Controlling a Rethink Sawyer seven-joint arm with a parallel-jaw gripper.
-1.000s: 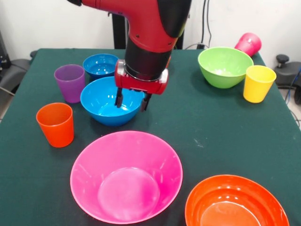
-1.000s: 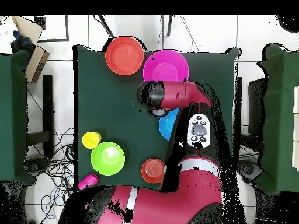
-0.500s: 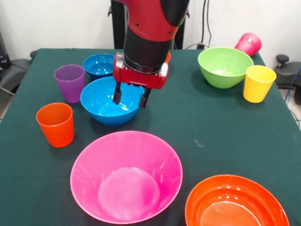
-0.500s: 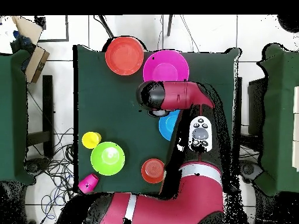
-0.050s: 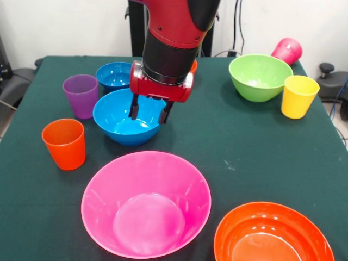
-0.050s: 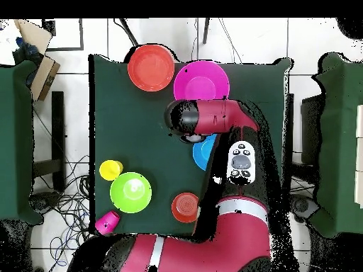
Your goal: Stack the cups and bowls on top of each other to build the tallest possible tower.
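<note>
While the red and black arm (image 5: 174,32) comes straight down from above, its gripper (image 5: 148,110) hangs over the right half of the medium blue bowl (image 5: 122,120), with both dark fingers (image 5: 134,107) pointing down and standing apart; nothing sits between them. One finger dips toward the bowl's inside, the other lies near its right rim; whether either touches the plastic cannot be told. From overhead, the arm (image 6: 213,117) covers most of that bowl (image 6: 204,152).

The medium blue bowl stands upright on the green table (image 5: 244,147), glossy and empty. Just behind it is the small blue bowl (image 5: 114,74), and beside both stands the purple cup (image 5: 81,95). The orange cup (image 5: 64,143) stands nearer the camera, apart from them. A sliver of the small orange bowl (image 5: 193,66) shows behind the arm. The very large pink bowl (image 5: 145,203) and the large orange bowl (image 5: 272,234) sit side by side at the front edge. Across the table, the lime green bowl (image 5: 260,76) has the yellow cup (image 5: 298,95) just beside it, and the magenta cup (image 5: 288,50) lies tipped over at the far corner.
</note>
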